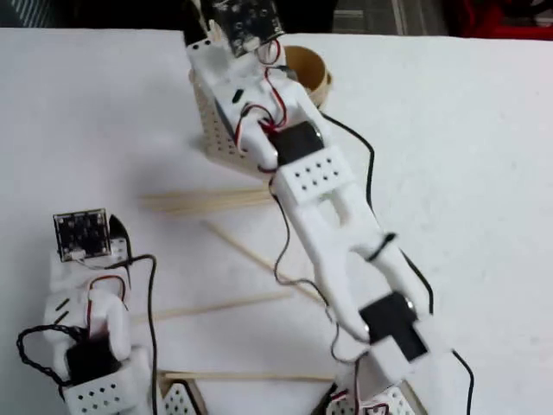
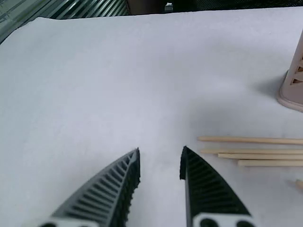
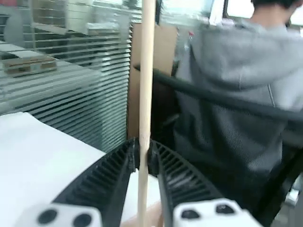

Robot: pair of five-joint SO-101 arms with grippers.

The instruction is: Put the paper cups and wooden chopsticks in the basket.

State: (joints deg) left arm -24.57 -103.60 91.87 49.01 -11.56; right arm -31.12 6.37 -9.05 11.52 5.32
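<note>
My right gripper (image 3: 143,151) is shut on a wooden chopstick (image 3: 146,71) that stands upright between its fingers. The right arm (image 1: 320,199) stretches across the table to the beige perforated basket (image 1: 212,121) at the far side. A brown paper cup (image 1: 309,73) sits just beside the basket, partly hidden by the arm. Several chopsticks lie on the table: a bundle (image 1: 207,201) in front of the basket, a slanted one (image 1: 255,257), and two nearer ones (image 1: 216,307). My left gripper (image 2: 159,163) hovers open over bare table, to the left of the bundle (image 2: 251,151).
The white table (image 1: 467,147) has free room on its left and right sides. The arms' bases stand at the near edge. A person in a grey hoodie sits beyond the table's far edge, touching nothing. The basket's foot (image 2: 293,90) shows in the left wrist view.
</note>
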